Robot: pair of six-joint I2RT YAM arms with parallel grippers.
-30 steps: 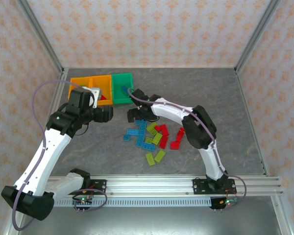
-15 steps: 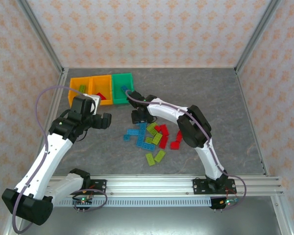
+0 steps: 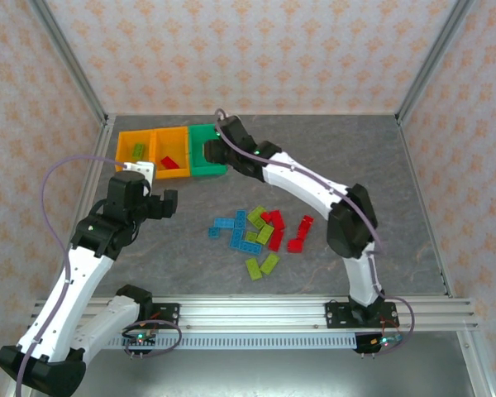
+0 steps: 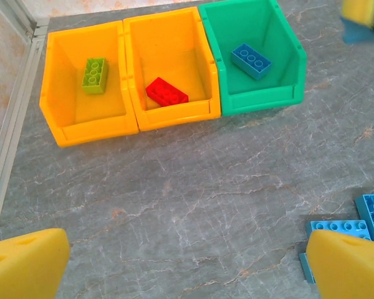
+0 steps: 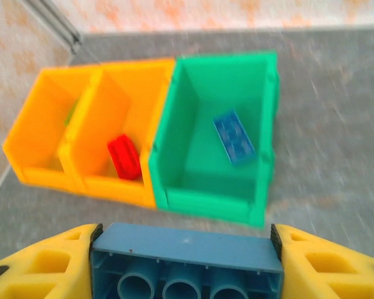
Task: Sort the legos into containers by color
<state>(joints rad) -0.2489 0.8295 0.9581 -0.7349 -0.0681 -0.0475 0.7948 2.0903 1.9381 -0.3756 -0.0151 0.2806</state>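
The right fingers (image 3: 212, 150) are closed on a long blue brick (image 5: 187, 260), gripping it by its short ends with the hollow underside facing the wrist camera; from where I stand it hangs at the 6 o'clock rim of the green bin (image 5: 206, 187), not yet over the open mouth. That bin sits at the 3 o'clock end of the row and already holds one loose blue brick (image 5: 234, 137), so I'd say it is the right home for this one. The middle orange bin (image 4: 174, 115) has a red brick (image 4: 166, 92), the far orange bin (image 4: 68, 121) a lime brick (image 4: 95, 75).

To do this well, I'd carry the brick on toward 12 o'clock until it has fully passed the near wall; keep its length running along the bin rather than across it, since it looks nearly as wide as the opening; stay off the shared wall at 9 o'clock so it cannot tip into the red bin; go low before letting go, or it may bounce out.

The left fingers (image 3: 167, 203) stand wide open and hold nothing, above the bare surface (image 3: 380, 165) at about 9 o'clock from the unsorted pile (image 3: 260, 236), well apart from the other arm.
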